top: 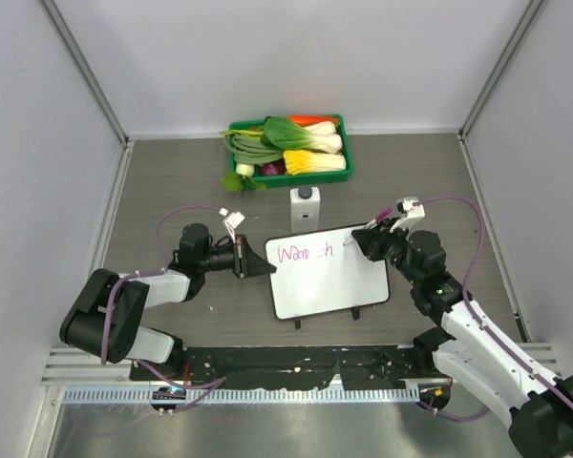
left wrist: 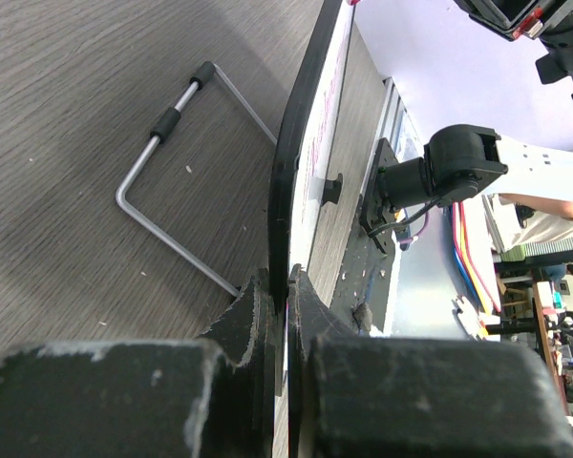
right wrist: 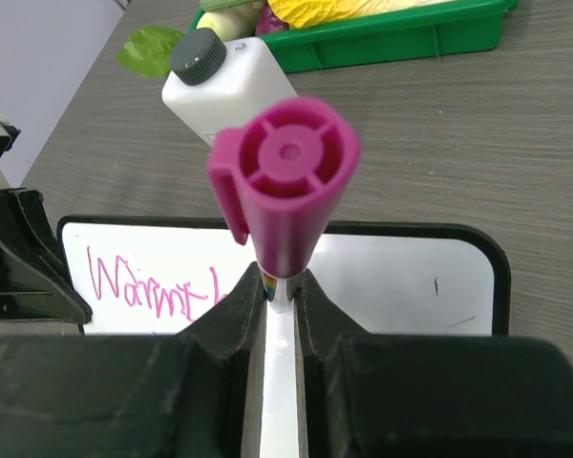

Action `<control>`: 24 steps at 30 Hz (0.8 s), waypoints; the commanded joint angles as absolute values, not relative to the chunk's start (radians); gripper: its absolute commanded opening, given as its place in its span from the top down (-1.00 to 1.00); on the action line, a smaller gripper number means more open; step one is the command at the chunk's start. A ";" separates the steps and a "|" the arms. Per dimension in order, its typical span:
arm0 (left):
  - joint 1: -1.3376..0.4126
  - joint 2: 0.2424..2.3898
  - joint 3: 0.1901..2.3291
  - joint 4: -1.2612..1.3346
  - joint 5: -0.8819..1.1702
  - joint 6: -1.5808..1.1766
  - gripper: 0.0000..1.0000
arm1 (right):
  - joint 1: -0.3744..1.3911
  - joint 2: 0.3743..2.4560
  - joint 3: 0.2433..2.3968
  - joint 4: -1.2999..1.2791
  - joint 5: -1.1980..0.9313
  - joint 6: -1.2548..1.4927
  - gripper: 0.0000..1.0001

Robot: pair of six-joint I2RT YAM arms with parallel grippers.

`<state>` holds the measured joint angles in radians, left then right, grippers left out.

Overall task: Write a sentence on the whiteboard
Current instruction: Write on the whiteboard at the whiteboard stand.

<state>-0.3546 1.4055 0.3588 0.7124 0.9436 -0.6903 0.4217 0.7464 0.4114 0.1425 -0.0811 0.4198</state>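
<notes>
Whiteboard (top: 334,281) in tight left tool (left wrist: 279,303); marker (right wrist: 285,181) in right tool (right wrist: 279,291).

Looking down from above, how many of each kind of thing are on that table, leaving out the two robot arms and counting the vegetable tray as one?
Whiteboard: 1
Pink marker: 1
White bottle with dark cap: 1
Green tray of vegetables: 1
Total: 4
</notes>
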 commanded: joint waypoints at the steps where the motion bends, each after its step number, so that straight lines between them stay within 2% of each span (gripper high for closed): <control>1: -0.364 1.411 0.379 0.699 0.914 -0.629 1.00 | 0.422 0.710 0.394 0.115 -0.090 0.423 0.98; 12: -0.364 1.408 0.379 0.698 0.914 -0.630 1.00 | 0.425 0.690 0.393 0.112 -0.109 0.436 0.97; 24: -0.364 1.405 0.379 0.696 0.913 -0.629 1.00 | 0.426 0.698 0.485 0.199 -0.100 0.454 0.98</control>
<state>-0.3546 1.4055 0.3588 0.7124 0.9447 -0.6899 0.4232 0.6853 0.4145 0.1116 -0.1158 0.4511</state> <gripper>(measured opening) 0.042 0.173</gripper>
